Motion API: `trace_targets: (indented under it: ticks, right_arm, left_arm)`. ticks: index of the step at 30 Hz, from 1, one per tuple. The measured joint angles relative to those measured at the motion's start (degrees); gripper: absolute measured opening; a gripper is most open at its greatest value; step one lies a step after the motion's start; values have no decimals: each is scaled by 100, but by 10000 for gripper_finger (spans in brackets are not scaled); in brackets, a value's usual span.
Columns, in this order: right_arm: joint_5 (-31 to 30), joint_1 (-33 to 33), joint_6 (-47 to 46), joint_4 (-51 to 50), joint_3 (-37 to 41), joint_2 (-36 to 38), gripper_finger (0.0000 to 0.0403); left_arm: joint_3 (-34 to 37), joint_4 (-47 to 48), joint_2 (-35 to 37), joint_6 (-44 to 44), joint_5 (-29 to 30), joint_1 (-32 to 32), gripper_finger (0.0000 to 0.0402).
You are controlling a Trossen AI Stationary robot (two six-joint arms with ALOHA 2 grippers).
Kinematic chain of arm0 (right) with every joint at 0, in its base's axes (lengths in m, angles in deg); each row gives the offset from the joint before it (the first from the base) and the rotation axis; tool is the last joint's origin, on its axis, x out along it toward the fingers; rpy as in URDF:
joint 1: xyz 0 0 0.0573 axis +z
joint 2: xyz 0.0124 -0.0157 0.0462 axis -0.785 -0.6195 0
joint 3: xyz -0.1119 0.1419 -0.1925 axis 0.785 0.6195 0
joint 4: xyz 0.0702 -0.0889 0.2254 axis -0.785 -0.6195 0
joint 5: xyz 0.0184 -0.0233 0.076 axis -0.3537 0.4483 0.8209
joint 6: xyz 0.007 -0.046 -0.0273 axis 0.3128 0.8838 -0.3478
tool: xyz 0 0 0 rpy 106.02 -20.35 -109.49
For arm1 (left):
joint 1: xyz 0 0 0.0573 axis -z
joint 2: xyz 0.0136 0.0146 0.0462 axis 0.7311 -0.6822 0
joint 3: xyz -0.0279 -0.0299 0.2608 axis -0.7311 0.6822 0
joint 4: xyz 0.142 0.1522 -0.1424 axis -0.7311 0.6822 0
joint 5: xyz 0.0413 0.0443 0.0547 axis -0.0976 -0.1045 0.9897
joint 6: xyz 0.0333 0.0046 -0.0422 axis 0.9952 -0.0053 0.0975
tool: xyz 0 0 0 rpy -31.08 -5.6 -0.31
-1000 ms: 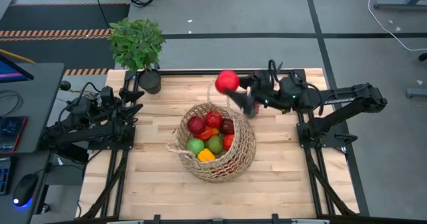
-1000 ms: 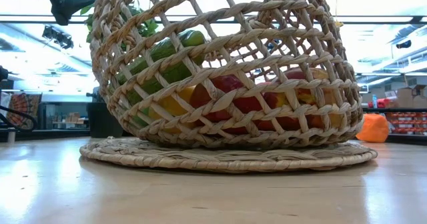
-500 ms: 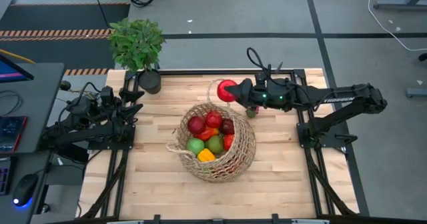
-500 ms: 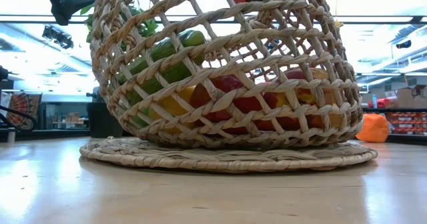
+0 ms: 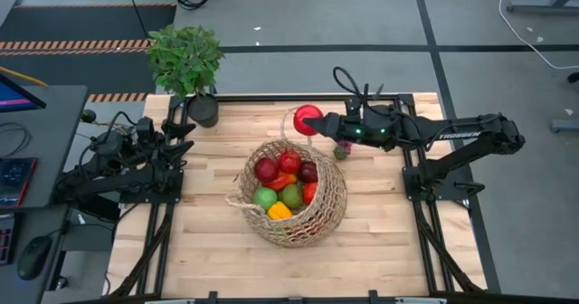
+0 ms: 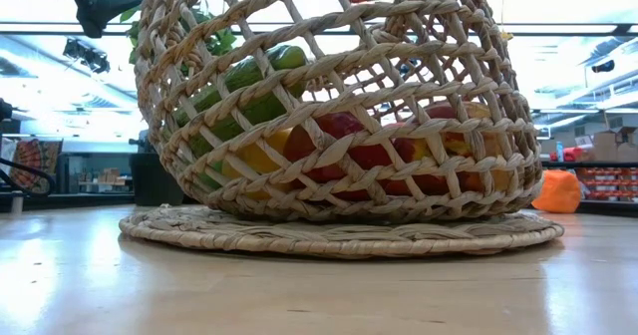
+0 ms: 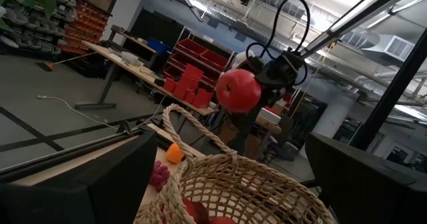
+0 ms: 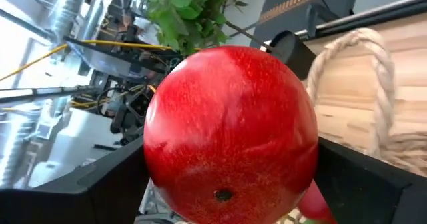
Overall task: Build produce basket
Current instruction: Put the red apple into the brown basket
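The tan wicker basket (image 5: 291, 194) stands mid-table on its flat woven base (image 6: 339, 233). It holds red apples (image 5: 278, 166), green fruit (image 5: 278, 196), a yellow pepper (image 5: 280, 211) and a cucumber (image 6: 249, 84). My right gripper (image 5: 318, 121) holds a red apple (image 5: 307, 119) just beyond the basket's far rim, above its loop handle (image 8: 353, 71). The apple also shows in the left wrist view (image 7: 238, 91). My left gripper (image 5: 184, 141) is open and empty at the table's left edge. My right gripper pinches the red apple by two opposite sides (image 8: 157, 164) between its two fingers (image 8: 100, 191). The fingers reach about level from the table's right side toward its left. The apple is lifted clear, above the table and the basket's far handle.
A leafy potted plant (image 5: 185, 58) in a black pot (image 5: 204, 110) stands at the far left corner. Purple grapes (image 7: 159, 175) and an orange (image 7: 175, 154) lie on the table beyond the basket, near my right arm. Bare wood lies left, right and near of the basket.
My right gripper has come down a little with the red apple just beyond the basket's far rim. The arm has swung to lie more level. Over the last half second it has kept moving a little.
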Motion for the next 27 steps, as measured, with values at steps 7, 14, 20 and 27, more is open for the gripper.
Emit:
trace_targets:
  ticks: [7, 14, 20, 27]
  right_arm:
    - [714, 63, 470, 1049, -28, -226, 386]
    - [1430, 258, 908, -10, -880, -1320, 386]
    - [2102, 390, 2255, -1980, -2772, -2544, 386]
    - [1622, 530, 3954, -4825, -4906, -3741, 386]
  left_arm:
    - [0, -5, 0, -1, 0, 2, 390]
    - [-2, -22, 0, -1, 1, 2, 390]
    - [-2, 0, 0, -1, 0, 0, 390]
    - [-2, -4, 0, -1, -1, 1, 390]
